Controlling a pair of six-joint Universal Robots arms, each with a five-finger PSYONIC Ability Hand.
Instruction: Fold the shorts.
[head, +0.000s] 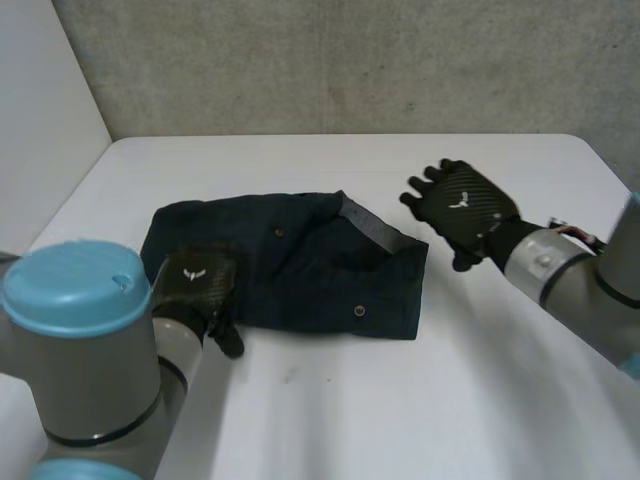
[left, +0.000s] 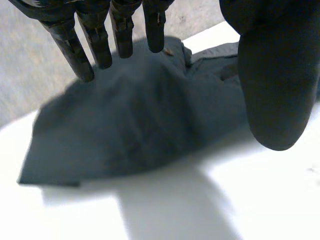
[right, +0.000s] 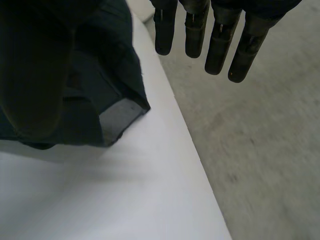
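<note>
The shorts (head: 290, 265) lie folded over once on the table (head: 500, 400), a further fold seemingly outstanding; left hand (head: 200, 285) and right hand (head: 462, 205) are both spread, gripping nothing.

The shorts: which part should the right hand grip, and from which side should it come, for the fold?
Probably the waistband end of the shorts, approached from the robot's right. That edge looks thick, lies open so that its grey lining shows, and faces the right hand, which hovers open beside it without touching.
</note>
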